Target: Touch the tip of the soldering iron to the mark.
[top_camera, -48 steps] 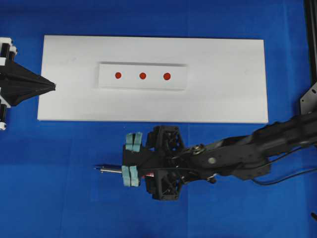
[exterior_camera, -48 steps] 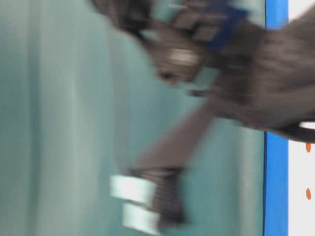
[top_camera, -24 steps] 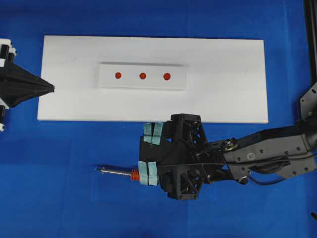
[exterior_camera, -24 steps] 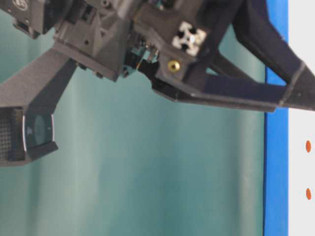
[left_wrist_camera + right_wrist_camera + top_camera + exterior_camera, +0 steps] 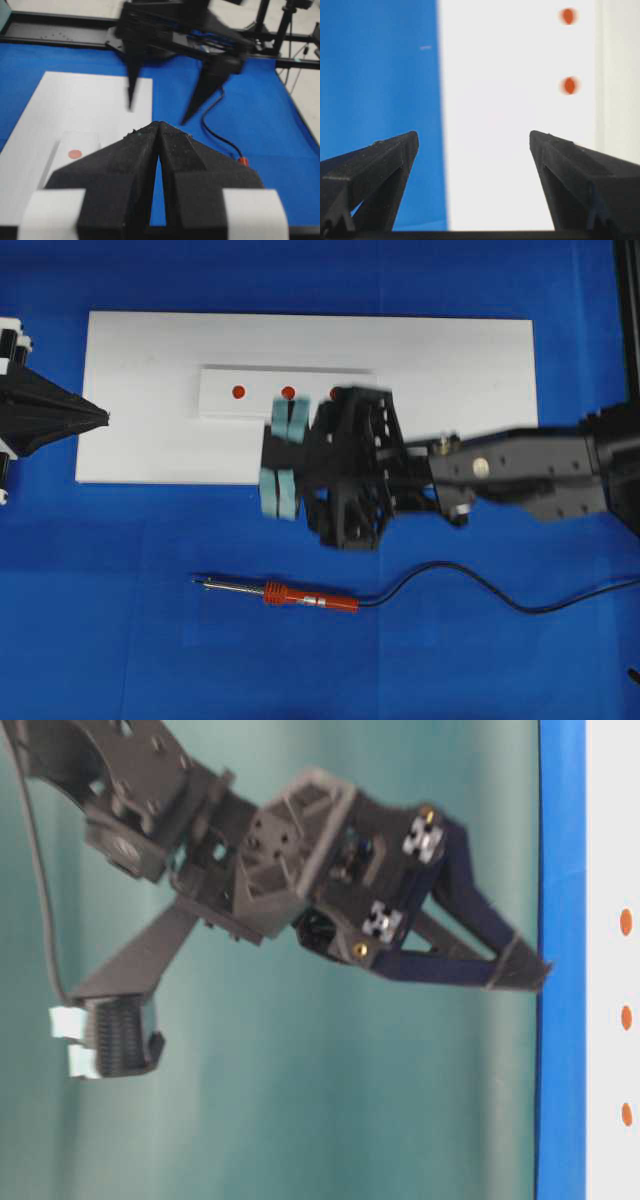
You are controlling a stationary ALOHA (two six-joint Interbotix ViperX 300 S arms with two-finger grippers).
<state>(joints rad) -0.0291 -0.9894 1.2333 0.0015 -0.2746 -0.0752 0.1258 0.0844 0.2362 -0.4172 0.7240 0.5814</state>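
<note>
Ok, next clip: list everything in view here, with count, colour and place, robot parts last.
soldering iron: one, red-orange handle, dark shaft, lying on the blue surface below the board, tip pointing left, held by nothing.
cord: one, black, trailing right from the iron.
board: one, white, flat on the blue surface.
block: one, white, on the board.
dots: two red ones in plain sight overhead, among them the mark; the right end is hidden under the arm.
left pincer: black, shut, at the board's left edge.
right pincer: black with teal pads, open, empty, over the board's lower edge.
</note>
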